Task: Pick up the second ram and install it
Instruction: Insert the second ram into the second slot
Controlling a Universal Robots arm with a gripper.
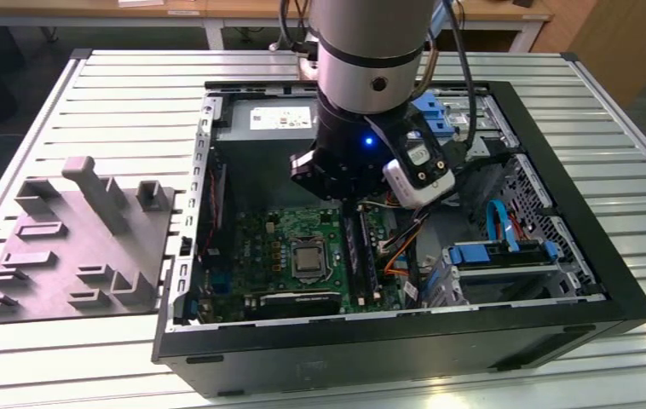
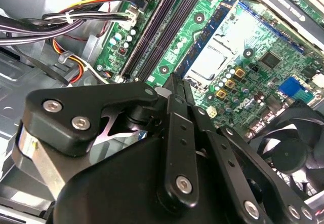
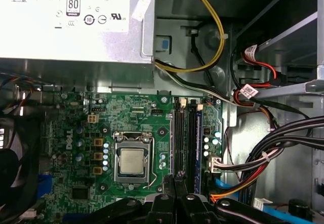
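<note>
- Exterior view: second ram (image 1: 356, 249) reads as the long dark strip held on edge above the slot bank, just beside the CPU socket (image 1: 303, 258) on the motherboard (image 1: 261, 243), inside the open PC case (image 1: 414, 341); it is not yet seated
- gripper (image 1: 343, 203) sits right over 1 end of that strip, in line with the slot run, probably so any push goes straight down into the slot
- second wrist view: fingers (image 2: 178, 117) drawn together, tips meeting, second ram clamped between them
- grey fixture tray (image 1: 73, 247) lies outside the case, on the exterior view's left, well apart from the gripper
</note>
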